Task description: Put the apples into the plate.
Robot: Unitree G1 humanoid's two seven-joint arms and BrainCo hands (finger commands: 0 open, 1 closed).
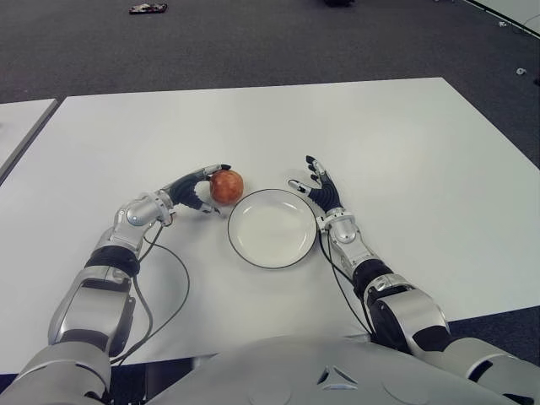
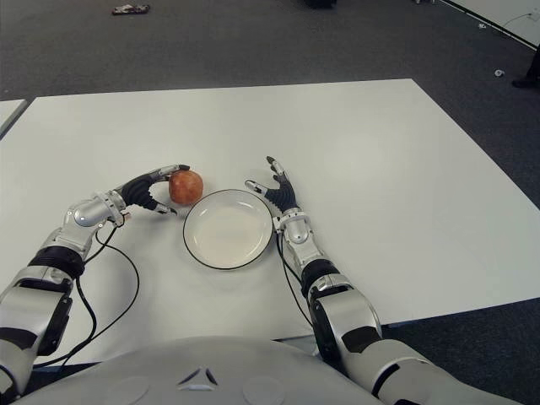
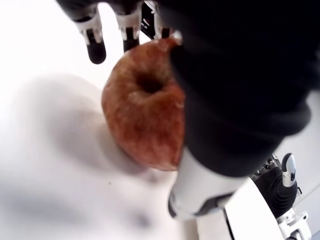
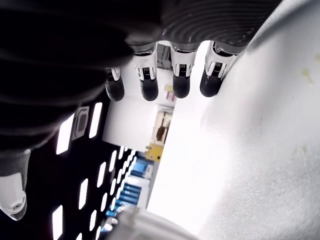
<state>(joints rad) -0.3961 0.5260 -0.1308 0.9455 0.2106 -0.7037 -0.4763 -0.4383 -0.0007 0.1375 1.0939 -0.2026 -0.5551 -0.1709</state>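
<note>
One reddish apple (image 1: 226,186) shows just off the far left rim of an empty white plate (image 1: 270,232) with a dark edge. My left hand (image 1: 199,191) reaches it from the left, fingers open along its far side and thumb under its near side. In the left wrist view the apple (image 3: 145,125) sits between the fingers and thumb, stem hollow facing the camera, fingertips (image 3: 95,47) reaching past it. My right hand (image 1: 314,180) shows beside the plate's right rim, fingers spread and pointing away, nothing in it. No other apple is in view.
The white table (image 1: 354,126) spreads wide around the plate. A second table's edge (image 1: 21,126) shows at the far left. A cable (image 1: 179,291) loops from my left wrist over the near table. Dark carpet with a small object (image 1: 148,8) lies beyond.
</note>
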